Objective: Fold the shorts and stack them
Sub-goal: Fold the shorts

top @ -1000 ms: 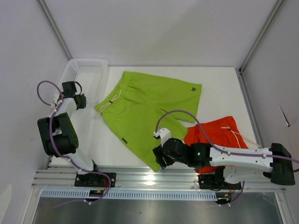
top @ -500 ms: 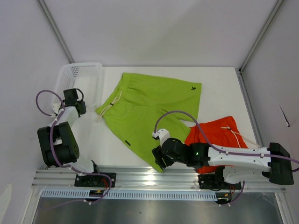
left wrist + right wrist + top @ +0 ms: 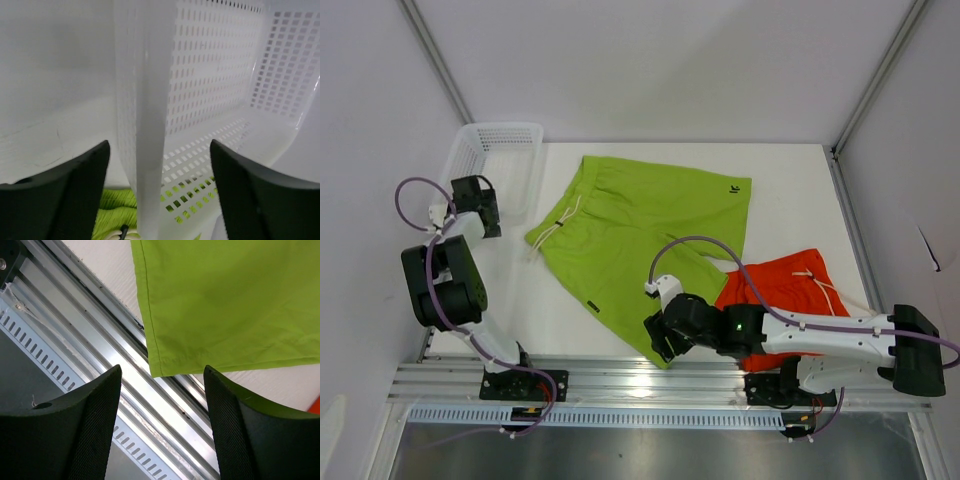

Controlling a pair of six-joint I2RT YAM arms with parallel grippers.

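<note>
White surface (image 3: 790, 185) is carrying green shorts (image 3: 640, 230) spread flat; I am holding my right claw (image 3: 162, 371) open above their near corner for grasping.

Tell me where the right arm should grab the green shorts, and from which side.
Grip the green shorts at the near leg's hem corner, which seems to overhang the front rail. Its two free edges lie flat and uncovered there. The open right pincer hovers just above it, so come straight down, one finger each side of the corner.
</note>
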